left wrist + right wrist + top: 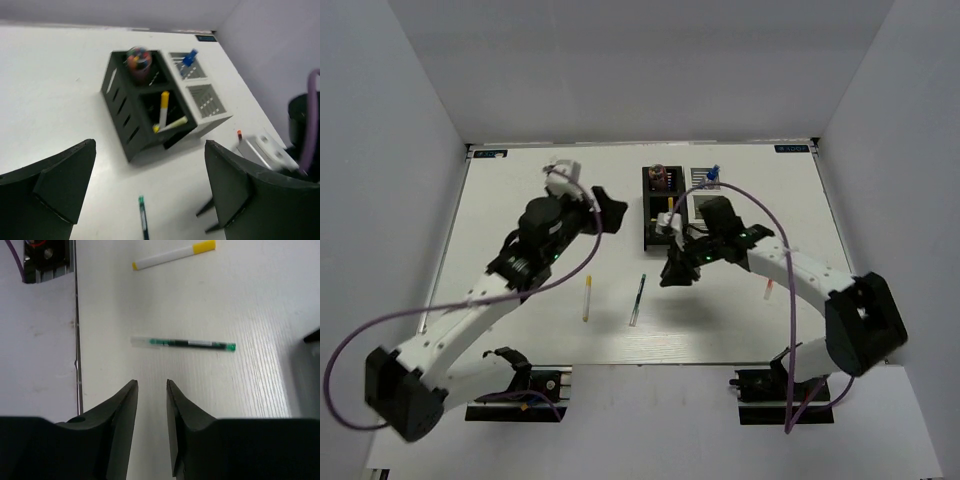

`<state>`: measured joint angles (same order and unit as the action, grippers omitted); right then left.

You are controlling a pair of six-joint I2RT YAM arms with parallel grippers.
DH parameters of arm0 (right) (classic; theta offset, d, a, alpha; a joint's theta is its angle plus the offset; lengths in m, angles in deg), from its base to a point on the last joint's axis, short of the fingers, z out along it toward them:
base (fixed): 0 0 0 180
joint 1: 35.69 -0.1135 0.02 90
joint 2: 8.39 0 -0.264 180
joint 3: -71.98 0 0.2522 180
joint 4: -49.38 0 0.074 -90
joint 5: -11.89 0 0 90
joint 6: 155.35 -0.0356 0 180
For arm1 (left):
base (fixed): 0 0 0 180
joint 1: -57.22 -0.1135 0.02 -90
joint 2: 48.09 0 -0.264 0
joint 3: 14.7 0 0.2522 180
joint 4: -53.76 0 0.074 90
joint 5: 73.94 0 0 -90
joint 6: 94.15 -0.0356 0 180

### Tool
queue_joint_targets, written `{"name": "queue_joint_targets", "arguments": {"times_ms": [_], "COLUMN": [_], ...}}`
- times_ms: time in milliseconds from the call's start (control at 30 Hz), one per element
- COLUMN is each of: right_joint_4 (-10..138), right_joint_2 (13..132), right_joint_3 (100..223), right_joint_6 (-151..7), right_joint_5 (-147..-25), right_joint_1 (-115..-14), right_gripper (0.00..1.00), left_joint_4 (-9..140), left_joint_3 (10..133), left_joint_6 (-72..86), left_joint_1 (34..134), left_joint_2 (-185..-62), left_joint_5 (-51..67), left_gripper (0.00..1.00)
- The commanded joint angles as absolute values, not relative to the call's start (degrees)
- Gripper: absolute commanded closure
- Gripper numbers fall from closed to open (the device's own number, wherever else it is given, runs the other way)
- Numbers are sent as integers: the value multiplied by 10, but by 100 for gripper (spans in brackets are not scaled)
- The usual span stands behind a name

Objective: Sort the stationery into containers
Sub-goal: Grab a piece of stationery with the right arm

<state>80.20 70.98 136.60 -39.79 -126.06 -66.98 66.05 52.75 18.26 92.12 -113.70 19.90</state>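
The black holder (pixel 658 210) and white holder (pixel 705 185) stand side by side at the table's far middle. In the left wrist view the black holder (pixel 129 107) holds two white pens with yellow ends (pixel 164 106) and a round multicoloured top (pixel 138 57); the white holder (pixel 202 97) holds a blue-capped bottle (pixel 189 57). A dark green-tipped pen (pixel 637 300) (pixel 182 343) and a white yellow-ended pen (pixel 587 298) (pixel 174 255) lie on the table. My left gripper (pixel 612 211) (pixel 150 190) is wide open and empty, left of the black holder. My right gripper (pixel 672 272) (pixel 151 385) is narrowly open and empty, near the dark pen.
A red pen (pixel 767 290) lies on the table under my right forearm; its tip shows in the left wrist view (pixel 239 134). Grey walls enclose the table on three sides. The table's near edge and a rail (pixel 76 330) show in the right wrist view.
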Motion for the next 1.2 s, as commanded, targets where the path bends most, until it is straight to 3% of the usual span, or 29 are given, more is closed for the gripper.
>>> {"name": "queue_joint_targets", "arguments": {"times_ms": [0,267,400,467,633,1167], "right_joint_4": [823,826,812,806,797,804], "right_joint_2": [782,922,979,1007,1047,1160], "right_joint_3": [1449,1597,1653,1670,1713,1788], "right_joint_6": [-441,-635,-737,-777,-841,-911], "right_joint_5": [-1205,-1102,-1015,-989,-940,-710], "right_joint_1": [-731,-842,-900,-911,-953,-989], "right_gripper": [64,54,52,43,34,35], "left_joint_4": [768,952,1030,1053,1108,1184], "left_joint_3": [446,354,368,384,405,433], "left_joint_6": [237,373,373,373,373,385], "left_joint_1": [917,924,924,924,924,924], "left_joint_2": [-1034,-788,-744,-737,-717,-666], "left_joint_5": [277,370,404,412,417,423], "left_gripper": [1,1,1,1,1,1]}}
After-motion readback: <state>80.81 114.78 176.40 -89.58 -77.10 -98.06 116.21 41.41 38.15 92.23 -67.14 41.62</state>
